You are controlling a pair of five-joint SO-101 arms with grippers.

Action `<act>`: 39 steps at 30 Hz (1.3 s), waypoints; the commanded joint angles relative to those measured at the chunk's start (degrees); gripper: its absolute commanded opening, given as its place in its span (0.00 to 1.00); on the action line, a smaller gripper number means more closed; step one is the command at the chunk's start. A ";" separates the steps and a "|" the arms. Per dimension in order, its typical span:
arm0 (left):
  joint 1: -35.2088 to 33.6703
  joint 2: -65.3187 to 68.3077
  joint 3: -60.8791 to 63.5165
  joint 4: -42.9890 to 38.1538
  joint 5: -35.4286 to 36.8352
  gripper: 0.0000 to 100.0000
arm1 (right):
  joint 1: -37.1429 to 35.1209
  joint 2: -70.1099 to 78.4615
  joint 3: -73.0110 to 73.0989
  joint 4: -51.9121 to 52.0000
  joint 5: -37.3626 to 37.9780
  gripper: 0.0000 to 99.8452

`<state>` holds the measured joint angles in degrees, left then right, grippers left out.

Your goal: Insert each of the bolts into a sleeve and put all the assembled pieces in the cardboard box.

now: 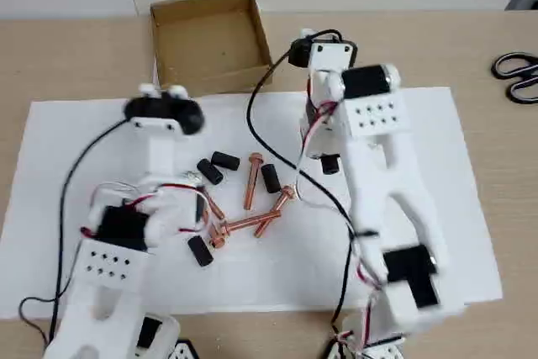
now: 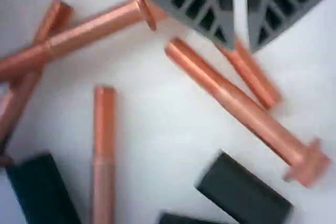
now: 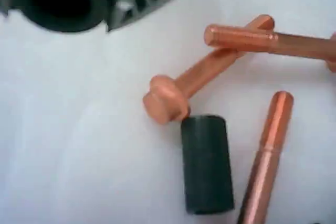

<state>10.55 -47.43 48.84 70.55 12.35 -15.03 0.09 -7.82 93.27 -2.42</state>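
Note:
The open cardboard box (image 1: 210, 44) stands empty at the back of the table. Several copper bolts (image 1: 253, 181) and black sleeves (image 1: 271, 178) lie loose on the white sheet (image 1: 76, 136) between the arms. My left gripper (image 2: 240, 35) is low over the bolt pile, open and empty, with a thin bolt (image 2: 254, 80) on the sheet below its tips. Another bolt (image 2: 241, 108) lies beside it. My right gripper (image 1: 329, 161) hovers right of the pile, shut on a black sleeve (image 3: 60, 1) whose bore faces the camera. Below it lie a sleeve (image 3: 207, 163) and a bolt (image 3: 199, 80).
Scissors (image 1: 517, 77) lie at the table's far right edge. One sleeve (image 1: 199, 250) sits apart near the left arm's base. Black cables (image 1: 269, 136) cross the sheet between the arms.

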 commanded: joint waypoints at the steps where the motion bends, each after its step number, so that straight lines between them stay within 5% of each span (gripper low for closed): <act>1: 3.16 -0.35 1.98 -1.76 0.97 0.01 | 0.66 -13.76 9.58 -7.08 -0.18 0.01; 10: 3.60 0.09 2.95 -12.75 26.20 0.12 | 1.54 -32.66 38.24 -28.35 0.00 0.01; 19: 3.96 0.09 3.74 -21.01 55.12 0.18 | 1.45 -36.97 48.35 -31.43 0.00 0.01; 25: 5.36 -0.44 8.66 -25.85 54.51 0.18 | 1.54 -36.97 48.53 -30.99 0.00 0.01; 39: 2.81 0.18 -9.71 6.15 54.68 0.18 | 1.54 -36.97 48.53 -30.90 0.00 0.01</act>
<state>13.63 -47.34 45.49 72.57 66.86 -13.98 -34.73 40.97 62.95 -2.42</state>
